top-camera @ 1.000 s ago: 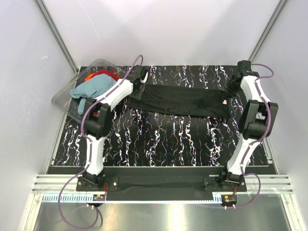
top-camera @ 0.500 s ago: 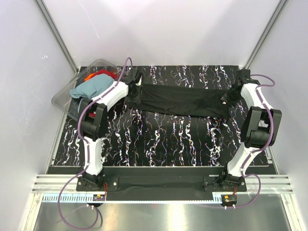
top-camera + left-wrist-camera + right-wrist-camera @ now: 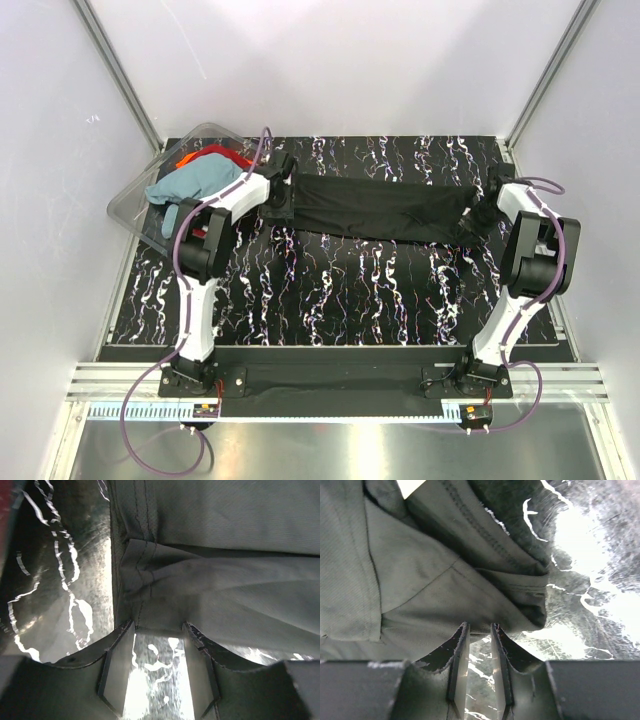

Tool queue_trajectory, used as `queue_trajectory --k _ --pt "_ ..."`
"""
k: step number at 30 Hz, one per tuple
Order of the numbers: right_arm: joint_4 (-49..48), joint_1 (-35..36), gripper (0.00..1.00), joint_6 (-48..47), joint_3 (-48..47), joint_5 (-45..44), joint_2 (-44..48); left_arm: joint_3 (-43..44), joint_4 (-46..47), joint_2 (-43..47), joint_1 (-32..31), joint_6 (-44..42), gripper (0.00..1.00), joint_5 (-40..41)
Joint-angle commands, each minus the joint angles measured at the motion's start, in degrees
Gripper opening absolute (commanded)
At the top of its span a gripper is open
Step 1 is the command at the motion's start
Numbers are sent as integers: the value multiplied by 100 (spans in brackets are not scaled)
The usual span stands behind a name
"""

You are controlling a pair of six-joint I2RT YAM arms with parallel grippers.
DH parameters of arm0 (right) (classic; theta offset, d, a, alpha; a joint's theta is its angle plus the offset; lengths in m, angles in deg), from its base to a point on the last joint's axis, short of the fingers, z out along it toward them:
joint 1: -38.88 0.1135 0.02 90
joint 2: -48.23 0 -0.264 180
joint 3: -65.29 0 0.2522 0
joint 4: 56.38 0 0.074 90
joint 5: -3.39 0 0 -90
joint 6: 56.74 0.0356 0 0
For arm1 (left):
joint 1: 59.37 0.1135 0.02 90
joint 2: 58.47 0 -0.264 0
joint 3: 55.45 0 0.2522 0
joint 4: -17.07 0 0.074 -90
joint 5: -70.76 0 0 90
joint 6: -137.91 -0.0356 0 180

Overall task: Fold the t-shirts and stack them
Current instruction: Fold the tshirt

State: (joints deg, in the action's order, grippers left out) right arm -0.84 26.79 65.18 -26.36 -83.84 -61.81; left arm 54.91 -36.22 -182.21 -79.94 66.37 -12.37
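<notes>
Black shirt [image 3: 385, 210] lies as a long folded band near the tabletop's [image 3: 330, 290] far edge, left claw [image 3: 158, 625] released, right claw [image 3: 480, 626] narrowed with grip unclear; teal shirt [image 3: 195, 182] and red shirt [image 3: 215, 155] are unfolded in tub [image 3: 135, 210].

No writing, label, brand mark, number or sign can be read in any of the three views. The black t-shirt [image 3: 385, 210] shows only plain cloth and stitched hems up close in both wrist views, plus part of a blank white patch in the right one. The white marks across the table [image 3: 350, 290] are marble-like veining, not lettering.
</notes>
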Motion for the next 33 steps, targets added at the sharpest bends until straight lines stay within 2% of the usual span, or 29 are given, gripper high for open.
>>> queue_trajectory --k 1,5,6,9,10,14,15,16,20,22,26,33 --pt "-179 -56 29 -63 -7 -241 -44 26 200 -71 28 79 47 156" --pt "-188 -117 27 -81 124 -487 -26 -246 209 139 28 61 26 253" --pt "-179 -135 26 -90 194 -514 -9 -307 209 192 28 70 15 270" --pt "-188 -231 25 -133 335 -628 44 -536 200 464 36 158 3 218" --pt "-179 -266 24 -160 379 -645 87 -624 200 552 36 202 2 183" --pt "-188 -477 23 -239 573 -768 219 -1081 200 1070 -16 386 3 244" --pt "-205 -530 22 -256 643 -769 254 -1160 200 1132 -25 395 6 236" --pt "-214 -591 22 -274 669 -769 264 -1326 191 1185 -34 421 19 227" --pt "-214 -759 20 -301 810 -874 307 -1828 182 1501 -174 562 22 358" --pt "-205 -846 20 -301 915 -883 404 -2003 182 1590 -245 580 27 429" --pt "-214 -926 20 -318 1047 -734 659 -2171 191 1949 -421 580 34 158" --pt "-109 -917 21 -266 1092 -602 1317 -1987 287 2276 -201 580 43 -485"
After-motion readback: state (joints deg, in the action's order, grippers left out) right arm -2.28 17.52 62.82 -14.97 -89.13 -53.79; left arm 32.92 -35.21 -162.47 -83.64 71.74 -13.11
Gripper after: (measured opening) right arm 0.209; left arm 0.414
